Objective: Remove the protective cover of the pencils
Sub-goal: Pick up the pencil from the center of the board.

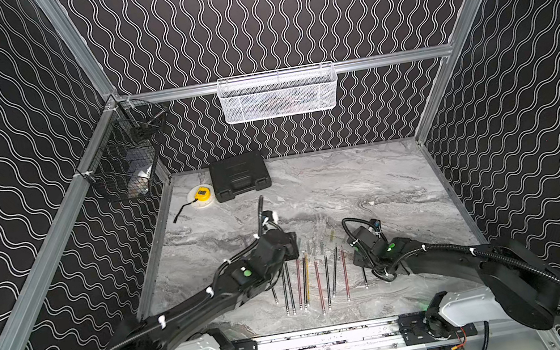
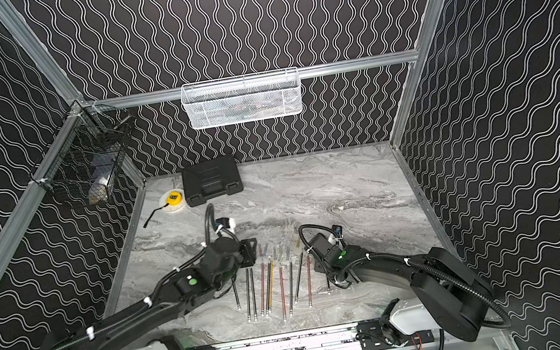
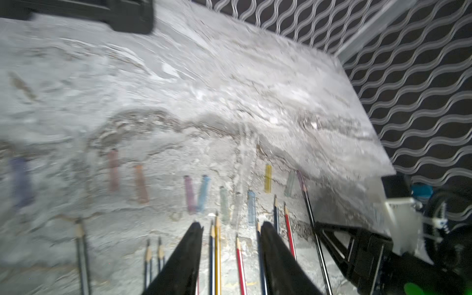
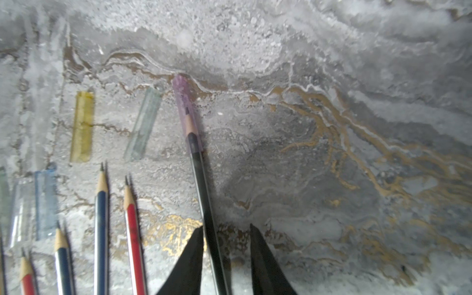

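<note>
- The grey marbled bench (image 1: 348,180) shows whole only in both top views, with a black case (image 1: 238,175) and a yellow tape measure (image 1: 201,194) at its far left corner.
- Both top views show the left arm (image 1: 186,312) and the right arm (image 1: 455,258) reaching in from the front. Their own bulk hides the fingers there.
- The pencils (image 1: 305,282) lie in a row on the bench between the two arms, near the front edge.
- The blurred left wrist view shows the left fingers (image 3: 189,255) spread apart over the row, holding nothing.
- The right wrist view shows the right fingers (image 4: 189,260) apart. A black pencil (image 4: 204,184) lies between them against one finger, with a gap to the other.
- The wrist views show the caps' colours best. The loose caps (image 3: 267,181) lie just beyond the sharpened tips, and a purple cap (image 4: 185,107) sits on the black pencil's tip.
</note>
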`<action>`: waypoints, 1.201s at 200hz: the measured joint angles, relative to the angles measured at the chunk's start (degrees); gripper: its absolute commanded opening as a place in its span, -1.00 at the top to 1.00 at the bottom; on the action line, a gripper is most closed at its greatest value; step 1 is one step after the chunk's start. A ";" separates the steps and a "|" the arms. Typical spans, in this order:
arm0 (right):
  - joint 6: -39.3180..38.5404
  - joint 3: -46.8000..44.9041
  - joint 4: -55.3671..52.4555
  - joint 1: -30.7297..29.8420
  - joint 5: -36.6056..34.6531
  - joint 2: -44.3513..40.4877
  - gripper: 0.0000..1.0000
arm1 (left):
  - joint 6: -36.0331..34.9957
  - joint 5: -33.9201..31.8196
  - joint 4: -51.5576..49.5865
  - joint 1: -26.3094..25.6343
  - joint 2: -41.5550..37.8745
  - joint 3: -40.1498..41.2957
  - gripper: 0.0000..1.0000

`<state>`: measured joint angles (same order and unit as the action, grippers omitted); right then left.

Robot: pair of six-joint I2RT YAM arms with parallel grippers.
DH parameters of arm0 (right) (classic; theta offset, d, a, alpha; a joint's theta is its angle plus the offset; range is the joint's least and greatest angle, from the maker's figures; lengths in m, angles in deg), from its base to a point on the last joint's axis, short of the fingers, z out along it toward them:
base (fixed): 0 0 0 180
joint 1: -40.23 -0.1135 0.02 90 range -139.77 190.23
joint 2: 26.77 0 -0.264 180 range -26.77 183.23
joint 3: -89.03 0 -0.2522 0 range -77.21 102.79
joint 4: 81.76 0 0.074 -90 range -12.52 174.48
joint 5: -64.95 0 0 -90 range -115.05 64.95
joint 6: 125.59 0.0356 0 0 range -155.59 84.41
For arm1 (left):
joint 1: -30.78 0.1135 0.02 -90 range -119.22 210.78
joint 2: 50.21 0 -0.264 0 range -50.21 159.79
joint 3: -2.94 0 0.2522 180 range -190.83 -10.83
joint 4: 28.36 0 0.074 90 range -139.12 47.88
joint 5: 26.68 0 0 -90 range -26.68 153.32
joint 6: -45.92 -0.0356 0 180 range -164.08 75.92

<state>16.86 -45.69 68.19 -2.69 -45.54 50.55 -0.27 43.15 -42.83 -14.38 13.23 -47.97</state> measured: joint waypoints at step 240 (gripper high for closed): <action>-4.92 7.13 9.90 -1.77 1.90 12.41 1.00 | 2.58 3.50 1.49 5.92 -3.32 3.10 0.20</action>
<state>11.94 -38.56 78.09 -4.46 -43.64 62.97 2.31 46.65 -41.34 -8.46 9.91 -44.87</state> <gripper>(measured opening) 0.056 0.402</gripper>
